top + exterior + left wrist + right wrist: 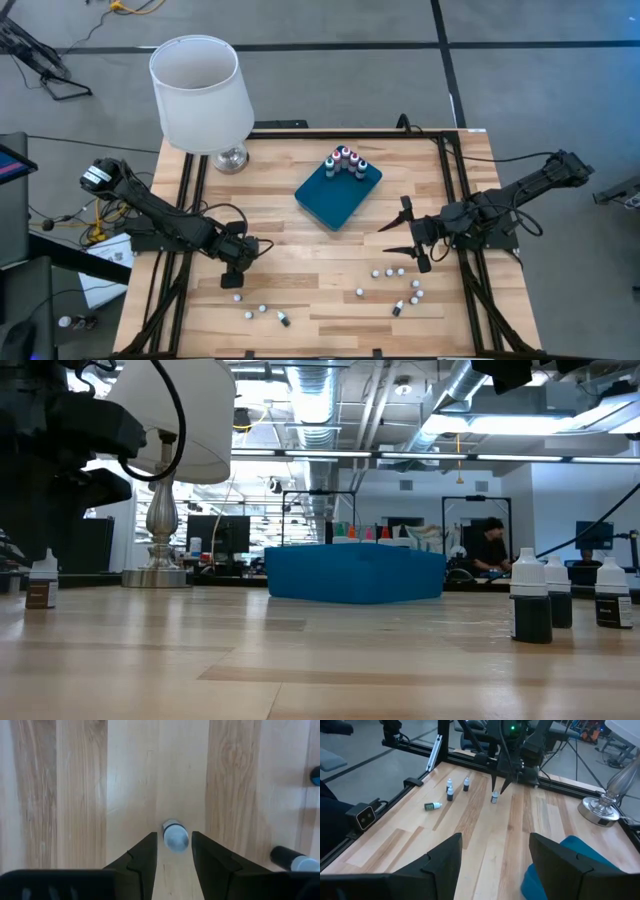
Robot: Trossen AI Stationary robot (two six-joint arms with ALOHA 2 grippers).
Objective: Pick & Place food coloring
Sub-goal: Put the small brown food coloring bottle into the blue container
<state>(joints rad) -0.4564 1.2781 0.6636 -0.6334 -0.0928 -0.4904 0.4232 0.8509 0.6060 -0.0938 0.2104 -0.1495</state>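
At the table's near edge on the left, several tiny white-capped food coloring bottles (262, 310) are scattered on the pale wooden plank table (300, 250), one dark bottle lying on its side (284, 319). Just beyond them the left hand (236, 283) points straight down over a single small upright bottle with a pale cap (175, 834); its two dark fingers (145, 855) stand on either side of that bottle, narrowed close to it, but whether they touch it cannot be told.

On the near right lies another loose group of the small bottles (400, 290), some upright, one dark one tipped over (397, 309). In the low view three of these stand together at the right, dark-bodied with white tops (531, 603).

The right hand (405, 240) hovers well above the table, set back from that group, spread wide and holding nothing, its fingers (445, 857) well apart.

Farther back, near the table's middle, sits a teal rounded rectangular tray (335, 195); on its far corner a cluster of the little bottles with red, green and white tops (346, 162) stands upright.

At the far left corner stands a table lamp with a white drum shade (198, 92) and a shiny metal base (231, 158).
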